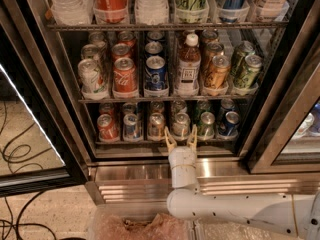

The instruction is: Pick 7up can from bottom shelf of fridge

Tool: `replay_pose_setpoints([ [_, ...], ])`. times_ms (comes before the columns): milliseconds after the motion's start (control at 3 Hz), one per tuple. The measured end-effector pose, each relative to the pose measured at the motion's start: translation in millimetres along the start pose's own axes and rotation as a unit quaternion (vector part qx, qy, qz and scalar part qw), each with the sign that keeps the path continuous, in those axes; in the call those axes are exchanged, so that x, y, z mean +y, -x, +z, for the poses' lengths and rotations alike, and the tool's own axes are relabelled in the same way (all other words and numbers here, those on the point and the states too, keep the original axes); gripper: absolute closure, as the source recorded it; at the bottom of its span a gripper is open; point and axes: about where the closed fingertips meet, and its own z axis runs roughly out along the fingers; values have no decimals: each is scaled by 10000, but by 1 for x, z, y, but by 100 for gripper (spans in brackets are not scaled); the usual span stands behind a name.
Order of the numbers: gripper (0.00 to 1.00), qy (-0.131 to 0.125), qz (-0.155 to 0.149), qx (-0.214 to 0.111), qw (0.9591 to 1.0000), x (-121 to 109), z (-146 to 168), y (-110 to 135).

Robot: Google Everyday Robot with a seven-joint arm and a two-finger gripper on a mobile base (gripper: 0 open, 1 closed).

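The fridge stands open with racks of drinks. On the bottom shelf is a row of short cans. The 7up can, pale silvery with a silver lid, is fourth from the left, between a tan can and a darker green can. My gripper is open at the shelf's front edge, right in front of the 7up can. Its two yellowish fingers point up on either side of the can's lower part. They hold nothing.
A red can and a blue-silver can are at the shelf's left, a blue can at its right. The rack above holds cans and a brown bottle. The ribbed steel base lies below; the glass door is swung out at left.
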Motion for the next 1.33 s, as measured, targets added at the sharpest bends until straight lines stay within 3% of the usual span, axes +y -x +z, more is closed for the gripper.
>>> replay_pose_setpoints([
  [1000, 27, 182, 366, 20, 9992, 9, 11, -11],
  [1333, 27, 260, 410, -97, 9988, 12, 28, -10],
])
